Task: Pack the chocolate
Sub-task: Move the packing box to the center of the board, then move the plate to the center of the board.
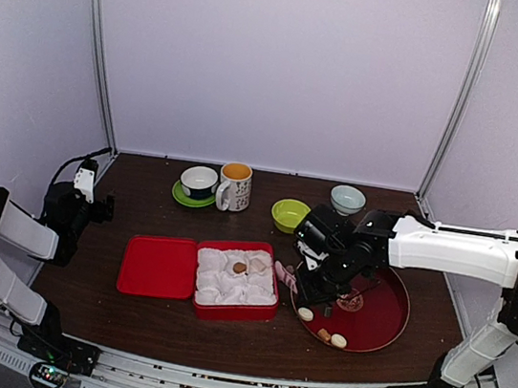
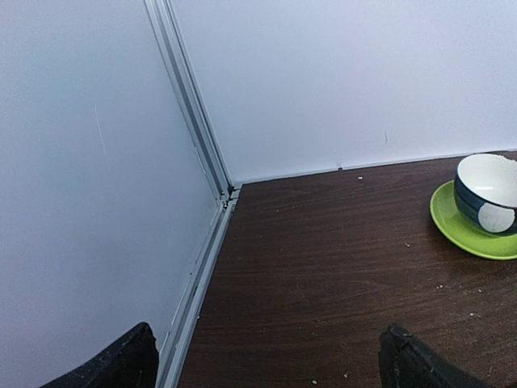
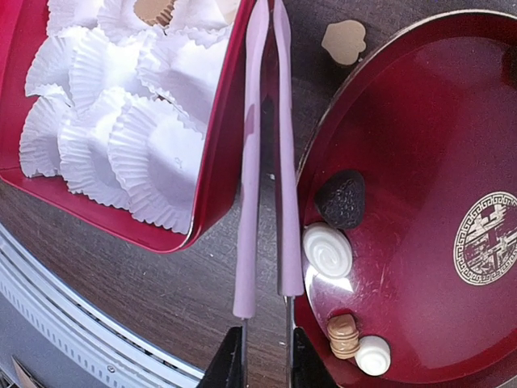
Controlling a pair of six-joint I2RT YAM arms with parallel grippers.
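Dark piece (image 3: 341, 199): heart-shaped, ridged; you had it flat inside the red tray's (image 3: 420, 121) rim.
White swirl (image 3: 327, 250): round, just beside it.
Tan ridged piece (image 3: 342, 335): touched your small white round (image 3: 373, 355).
Tan flower piece (image 3: 344, 40): on the table (image 3: 161, 291), outside the tray.
Caramel piece (image 3: 153, 10): in the red box (image 3: 222, 145).

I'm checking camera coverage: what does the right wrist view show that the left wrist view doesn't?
Right wrist only: pink tongs pinched in the right gripper, the red box of paper cups, the tray with chocolates. Left wrist only: a bowl on a green saucer, the wall corner, the open left gripper. Both: the dark wooden table.
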